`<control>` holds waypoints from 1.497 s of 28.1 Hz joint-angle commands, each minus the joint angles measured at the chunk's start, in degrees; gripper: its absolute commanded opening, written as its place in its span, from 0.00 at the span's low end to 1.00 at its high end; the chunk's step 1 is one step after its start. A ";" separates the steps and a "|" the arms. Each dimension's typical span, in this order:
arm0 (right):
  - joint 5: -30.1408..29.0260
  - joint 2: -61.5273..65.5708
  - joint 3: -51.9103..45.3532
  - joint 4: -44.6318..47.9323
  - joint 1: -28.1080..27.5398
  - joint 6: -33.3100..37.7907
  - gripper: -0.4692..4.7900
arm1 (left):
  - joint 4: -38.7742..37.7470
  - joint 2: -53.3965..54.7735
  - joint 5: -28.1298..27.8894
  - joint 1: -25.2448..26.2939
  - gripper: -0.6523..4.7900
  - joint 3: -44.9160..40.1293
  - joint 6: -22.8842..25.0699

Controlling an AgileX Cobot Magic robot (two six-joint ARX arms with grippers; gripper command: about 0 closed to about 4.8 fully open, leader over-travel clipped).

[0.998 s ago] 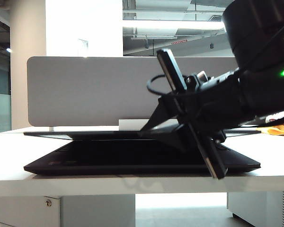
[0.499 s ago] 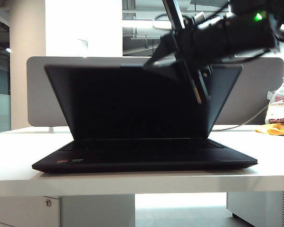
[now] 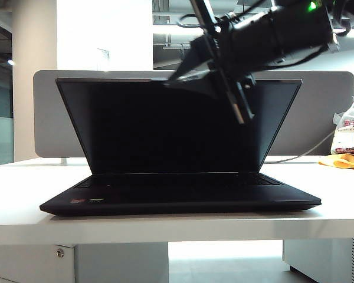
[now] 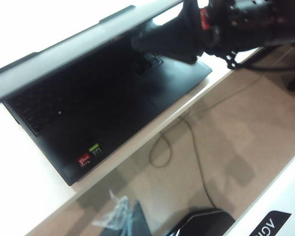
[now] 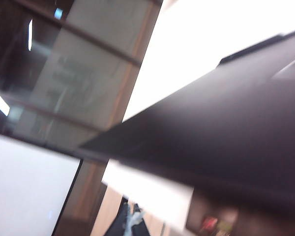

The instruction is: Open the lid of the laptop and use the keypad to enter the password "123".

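The black laptop [image 3: 177,200] sits open on the white table [image 3: 12,194]. Its lid [image 3: 135,127] stands upright with a dark screen. The keypad [image 4: 44,103] lies bare, and red and green stickers [image 4: 88,153] mark the palm rest. My right gripper [image 3: 172,80] hangs shut at the lid's top edge, just in front of the screen, with nothing in it. The left wrist view shows it as a dark cone [image 4: 140,42] above the base. My left gripper [image 4: 122,216] stays off the table's front left corner over the floor, blurred, with its tips together.
A grey divider panel [image 3: 47,118] stands behind the laptop. An orange and white bag [image 3: 349,147] and a cable [image 3: 301,154] lie at the back right. A cable [image 4: 187,137] trails on the floor past the table edge.
The lid has swung from nearly flat to upright, and my right gripper rose with its edge. Over the last half second the gripper drifted slightly left and the lid stayed put.
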 commanded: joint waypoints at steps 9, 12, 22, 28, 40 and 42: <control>12.68 -5.18 0.39 -26.56 -2.73 -28.74 0.09 | 2.03 0.55 -0.04 -0.02 0.11 0.02 0.66; 14.84 -5.16 2.29 -28.50 -3.69 -32.92 0.09 | 1.95 0.94 -0.04 -0.02 0.11 0.02 0.66; 21.81 -4.79 8.94 -32.96 -3.82 -42.12 0.09 | 2.12 1.66 -0.02 -0.02 0.11 0.02 0.61; 23.12 -4.42 9.99 -32.57 -3.82 -43.25 0.09 | 3.02 1.75 0.04 -0.02 0.11 0.13 0.61; 23.10 -0.31 16.74 -33.92 -4.70 -45.92 0.09 | 2.89 2.49 2.62 -0.02 0.11 0.15 0.57; 23.12 0.68 18.60 -34.32 -4.87 -46.66 0.09 | 2.78 2.47 2.62 -0.02 0.11 0.15 0.57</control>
